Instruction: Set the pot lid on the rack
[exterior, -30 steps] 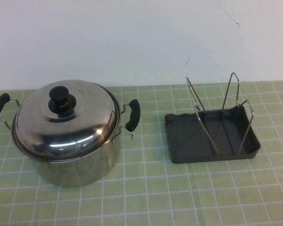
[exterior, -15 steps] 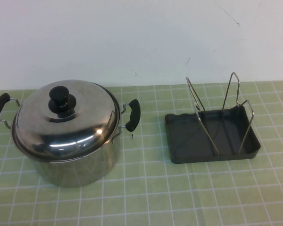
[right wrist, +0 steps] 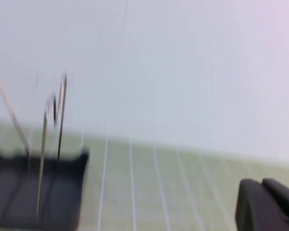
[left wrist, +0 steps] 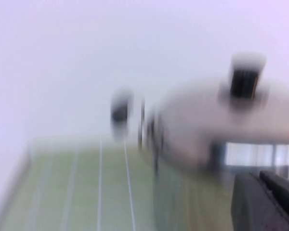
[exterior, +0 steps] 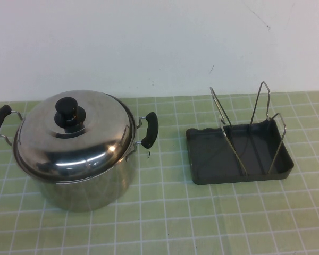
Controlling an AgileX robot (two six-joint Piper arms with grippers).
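Observation:
The shiny domed pot lid (exterior: 80, 135) with its black knob (exterior: 69, 110) sits closed on the steel pot (exterior: 85, 188) at the table's left. The dark grey rack (exterior: 239, 151) with upright wire loops stands at the right, with nothing in it. Neither gripper shows in the high view. In the left wrist view my left gripper (left wrist: 260, 174) is shut and empty, short of the pot, with the lid (left wrist: 221, 110) ahead of it. In the right wrist view my right gripper (right wrist: 261, 183) is shut and empty, off to one side of the rack (right wrist: 33, 187).
The pot has two black side handles (exterior: 149, 129), one towards the rack. A green tiled mat (exterior: 170, 212) covers the table, and a white wall (exterior: 159, 42) rises close behind the pot and the rack.

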